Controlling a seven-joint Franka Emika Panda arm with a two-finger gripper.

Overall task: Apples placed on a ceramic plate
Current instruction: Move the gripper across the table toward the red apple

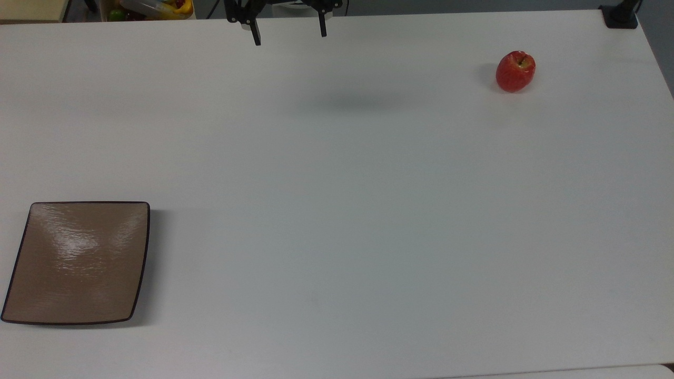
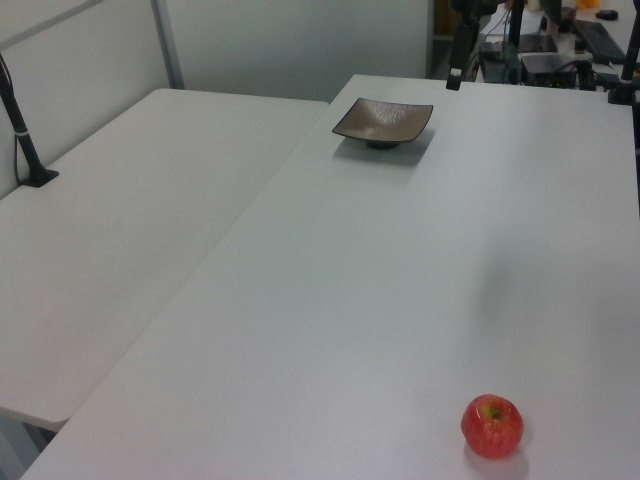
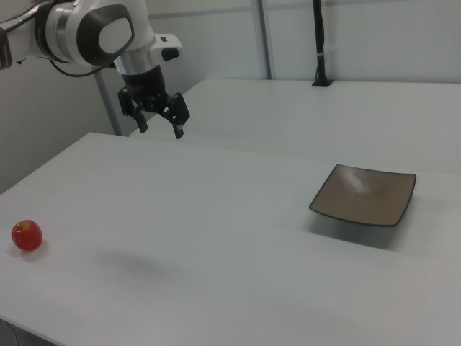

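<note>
Two black fingers point(image 1: 256, 35) of the gripper point(image 1: 289, 34) hang spread wide, jaws gripping nothing, raised above the white surface point(image 1: 337, 210) at the middle of its far edge in the top view. Apple point(image 1: 515, 71) sits alone on the surface near the far right corner in the top view, well apart from the jaws. Square tan plate point(image 1: 79, 263) lies bare by the near left corner, well apart from the apple.
</note>
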